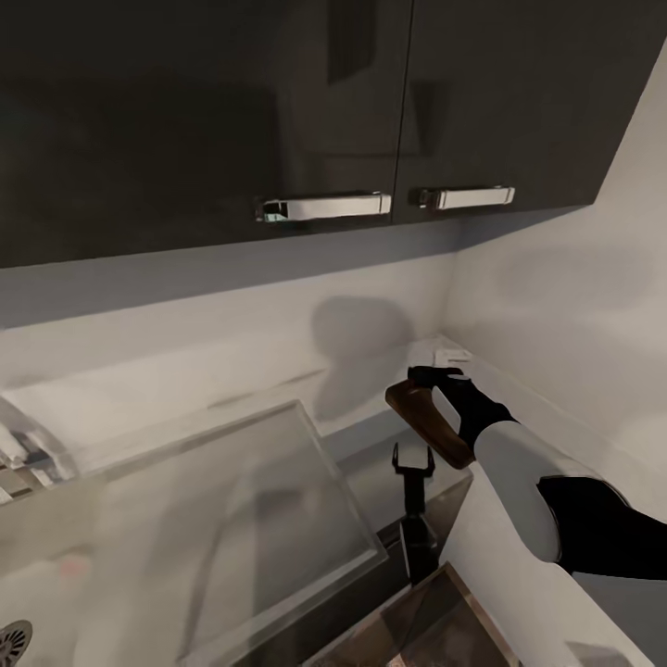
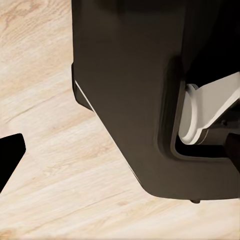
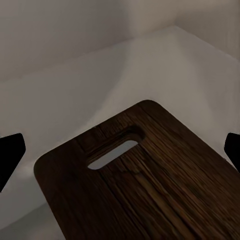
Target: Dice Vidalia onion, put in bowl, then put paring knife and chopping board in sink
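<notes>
Right hand (image 1: 443,378) is clamped on the board (image 1: 428,421), held in the air right of centre in the head view, long axis slanting up-left, slot end leading. Sink (image 1: 13,641) lies far lower left; left hand's opening cannot be told.

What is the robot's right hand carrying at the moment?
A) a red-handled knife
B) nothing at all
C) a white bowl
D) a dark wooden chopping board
D. In the head view the right hand is closed on the dark brown chopping board, lifted above the countertop; the right wrist view shows the board's wood grain and oval handle slot up close.
</notes>
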